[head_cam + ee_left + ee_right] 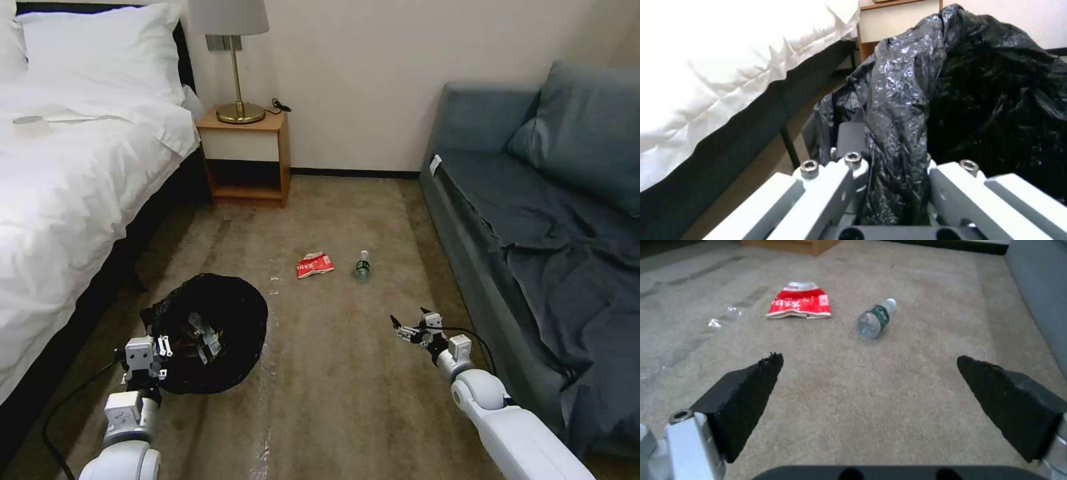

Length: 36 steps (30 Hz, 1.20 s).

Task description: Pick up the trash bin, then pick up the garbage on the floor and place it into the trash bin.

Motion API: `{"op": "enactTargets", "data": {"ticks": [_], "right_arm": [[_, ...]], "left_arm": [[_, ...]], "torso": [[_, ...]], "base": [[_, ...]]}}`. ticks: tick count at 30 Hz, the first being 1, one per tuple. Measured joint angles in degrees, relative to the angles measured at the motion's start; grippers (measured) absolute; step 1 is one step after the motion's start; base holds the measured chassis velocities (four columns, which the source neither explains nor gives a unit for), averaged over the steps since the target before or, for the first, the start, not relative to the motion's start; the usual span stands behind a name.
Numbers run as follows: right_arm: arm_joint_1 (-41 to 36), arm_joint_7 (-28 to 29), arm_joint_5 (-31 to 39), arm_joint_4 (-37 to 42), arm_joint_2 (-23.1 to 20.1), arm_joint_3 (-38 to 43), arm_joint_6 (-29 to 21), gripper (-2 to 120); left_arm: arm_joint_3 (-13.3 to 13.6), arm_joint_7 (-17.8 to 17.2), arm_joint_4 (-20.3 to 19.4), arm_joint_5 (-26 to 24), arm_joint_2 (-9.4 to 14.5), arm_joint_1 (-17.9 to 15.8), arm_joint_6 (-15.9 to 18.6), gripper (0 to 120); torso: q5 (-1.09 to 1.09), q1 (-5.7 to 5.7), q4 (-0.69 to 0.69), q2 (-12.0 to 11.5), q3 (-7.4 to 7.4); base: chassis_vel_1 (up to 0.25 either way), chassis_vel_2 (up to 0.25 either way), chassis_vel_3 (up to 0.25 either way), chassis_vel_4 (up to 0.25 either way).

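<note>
The trash bin (210, 333) hangs at about eight o'clock in the head view, near the bed (67, 187), its mouth tilted toward the camera with some pale litter visible inside the black liner bag (951, 83). It looks light and thin-walled, and the slick, crinkly liner could slide over the rim, so a grip on rim and liner together seems safest. The left pincer (160, 347) is clamped narrow on exactly that spot, with a fold of liner bunched between its fingers (835, 186). On the carpet toward ten o'clock from the right pincer (413, 325) lie the red-and-white packet (799, 302) and, just beside it, the small clear bottle (876, 317). The packet appears flat, soft and nearly weightless, best pinched at a raised edge. The bottle looks light, smooth and liable to roll, so a grasp across its body would suit. The right pincer hovers well short of both, spread wide and empty, black pads (746, 396) framing bare carpet.
</note>
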Motion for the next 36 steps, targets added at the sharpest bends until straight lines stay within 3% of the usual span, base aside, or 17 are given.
{"op": "enactTargets", "data": {"ticks": [36], "right_arm": [[4.95, -0.96, 0.22, -5.88, 5.61, -3.54, 0.24, 100]], "left_arm": [[-1.02, 0.48, 2.51, -1.16, 1.44, -1.81, -0.69, 4]], "torso": [[0.00, 0.00, 0.01, 0.00, 0.00]], "base": [[-0.030, 0.030, 0.031, -0.033]]}}
